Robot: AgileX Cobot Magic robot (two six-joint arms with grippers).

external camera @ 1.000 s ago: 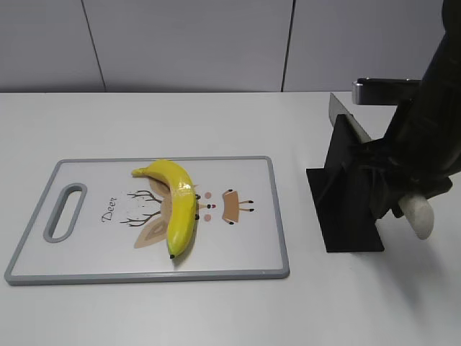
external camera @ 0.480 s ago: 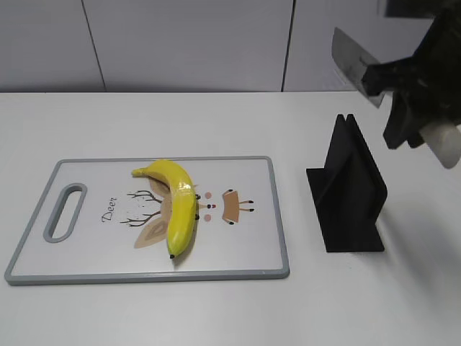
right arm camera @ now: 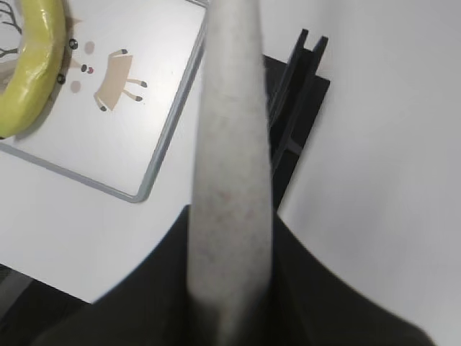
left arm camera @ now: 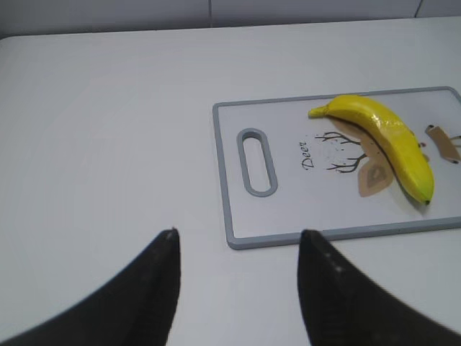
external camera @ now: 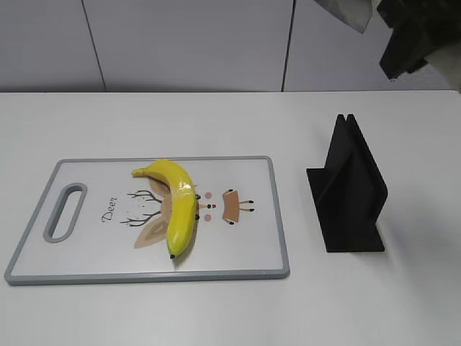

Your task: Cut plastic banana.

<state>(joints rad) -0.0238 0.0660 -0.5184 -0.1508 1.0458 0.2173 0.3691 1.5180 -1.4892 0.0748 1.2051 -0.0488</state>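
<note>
The plastic banana (external camera: 178, 203) lies on the white cutting board (external camera: 245, 245), curved, glossy yellow. It also shows in the left wrist view (left arm camera: 389, 137) and the right wrist view (right arm camera: 32, 79). My right gripper (right arm camera: 230, 216) is shut on the pale handle of a knife (right arm camera: 230, 130). In the exterior view it is at the top right edge (external camera: 410, 36), high above the table, with the blade (external camera: 347, 12) partly out of frame. My left gripper (left arm camera: 238, 241) is open and empty, over bare table left of the board.
A black knife stand (external camera: 349, 194) sits right of the board, with no knife in its slot; it also shows in the right wrist view (right arm camera: 292, 108). The board (left arm camera: 288, 209) has a grey rim, a handle hole at its left end and a deer print.
My right gripper has lifted the knife out of the black stand and risen up to the top right of the exterior view. The banana and board have not moved.
</note>
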